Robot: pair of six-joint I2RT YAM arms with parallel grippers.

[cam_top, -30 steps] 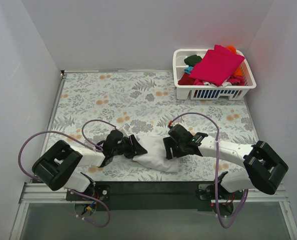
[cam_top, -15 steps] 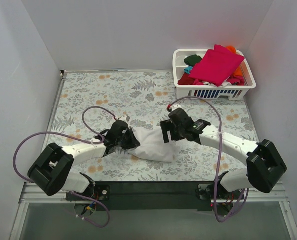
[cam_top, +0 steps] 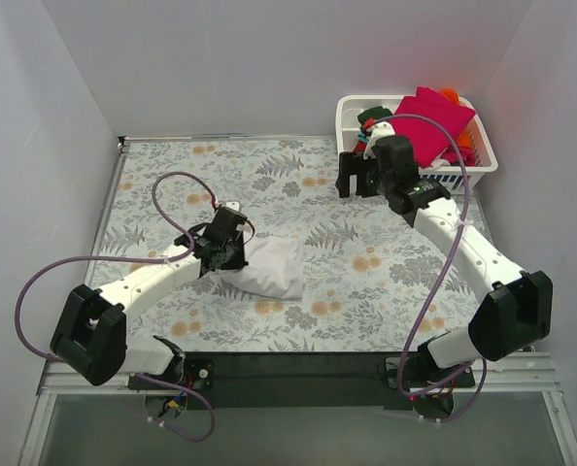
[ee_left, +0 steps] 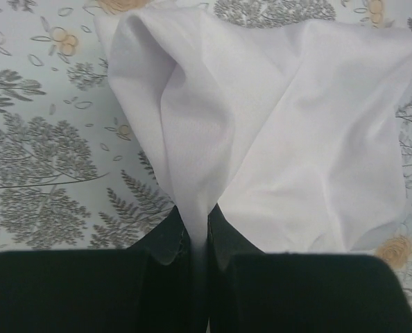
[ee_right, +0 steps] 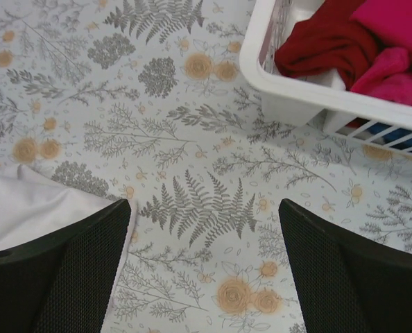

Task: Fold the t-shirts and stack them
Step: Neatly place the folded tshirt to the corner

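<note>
A folded white t-shirt [cam_top: 271, 269] lies on the floral table left of centre; it fills the left wrist view [ee_left: 275, 132], and a corner shows in the right wrist view [ee_right: 32, 201]. My left gripper [cam_top: 228, 250] is shut on its left edge, with the cloth pinched between the fingers [ee_left: 168, 239]. My right gripper [cam_top: 355, 180] is open and empty, raised beside the front left corner of the white basket [cam_top: 355, 177]. The basket holds magenta [cam_top: 420, 124], red [ee_right: 324, 48], dark green [cam_top: 373, 116] and orange [cam_top: 450, 95] t-shirts.
The basket [ee_right: 282, 90] stands at the table's back right corner. White walls enclose the table on three sides. The black mounting rail [cam_top: 298, 364] runs along the near edge.
My right gripper let go of the white t-shirt and swung up and back to the basket. My left gripper moved away from the near edge, dragging the white shirt with it.
</note>
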